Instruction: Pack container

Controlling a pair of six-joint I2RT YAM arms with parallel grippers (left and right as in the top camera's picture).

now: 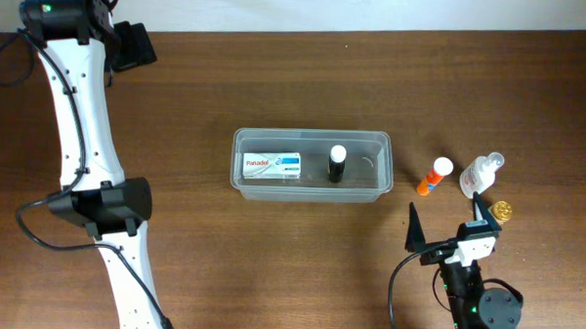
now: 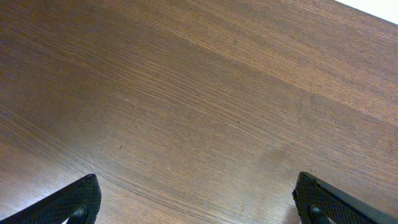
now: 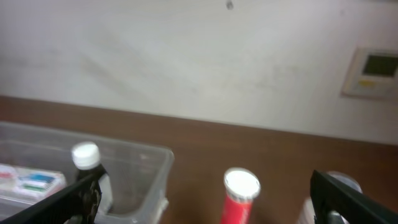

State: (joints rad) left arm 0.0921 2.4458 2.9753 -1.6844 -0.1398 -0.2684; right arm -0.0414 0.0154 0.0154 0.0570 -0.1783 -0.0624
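The clear plastic container (image 1: 311,165) sits mid-table. It holds a white Panadol box (image 1: 271,166) and a dark bottle with a white cap (image 1: 337,163). In the right wrist view the container (image 3: 143,168), the dark bottle (image 3: 87,163) and an orange-red tube with a white cap (image 3: 240,194) show. That tube (image 1: 434,176) stands right of the container, beside a small clear bottle (image 1: 480,174) and a gold-coloured item (image 1: 503,209). My right gripper (image 1: 445,225) is open and empty, near the tube. My left gripper (image 2: 198,199) is open over bare wood.
The left arm (image 1: 84,128) runs along the table's left side. A white wall with a wall panel (image 3: 373,71) lies beyond the table's far edge. Bare wood lies in front of the container.
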